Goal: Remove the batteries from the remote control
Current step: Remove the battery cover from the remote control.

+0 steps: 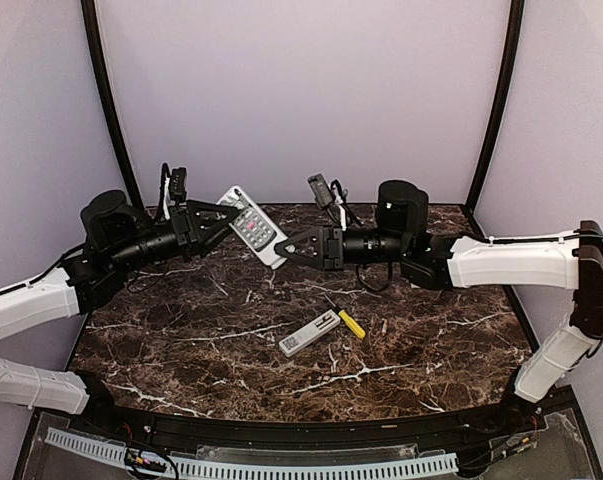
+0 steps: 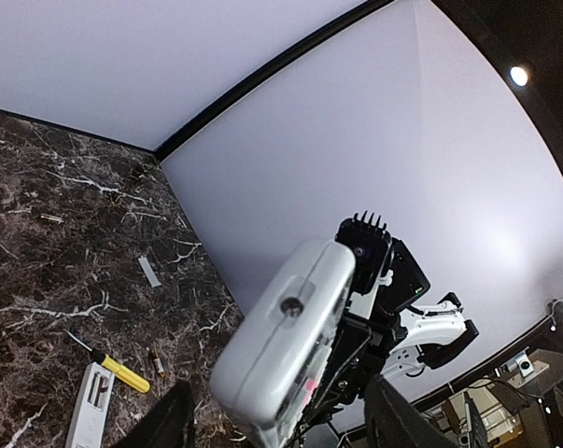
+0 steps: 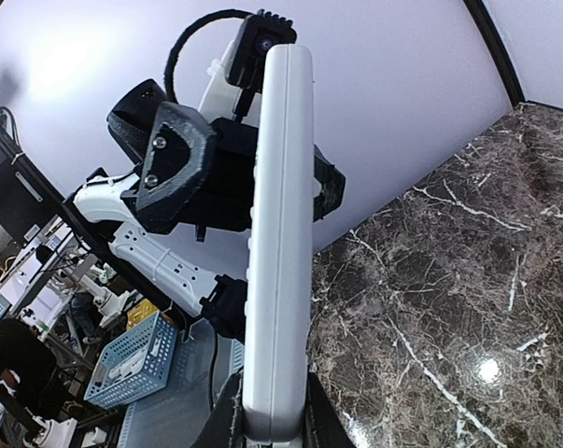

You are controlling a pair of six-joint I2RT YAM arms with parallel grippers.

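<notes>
Lifting the remote control (image 1: 251, 228) at upper centre; batteries not showing anywhere, unloading seemingly unfinished.
Right hand (image 3: 274, 420) clamping its end; left hand (image 2: 281, 425) flanking it, grip unclear.

The top external camera is looking down from behind the robot onto the whole table (image 1: 181, 340). Both wrist cameras are facing each other at close range across the raised remote control (image 3: 279, 243), which all three views are sharing
</notes>
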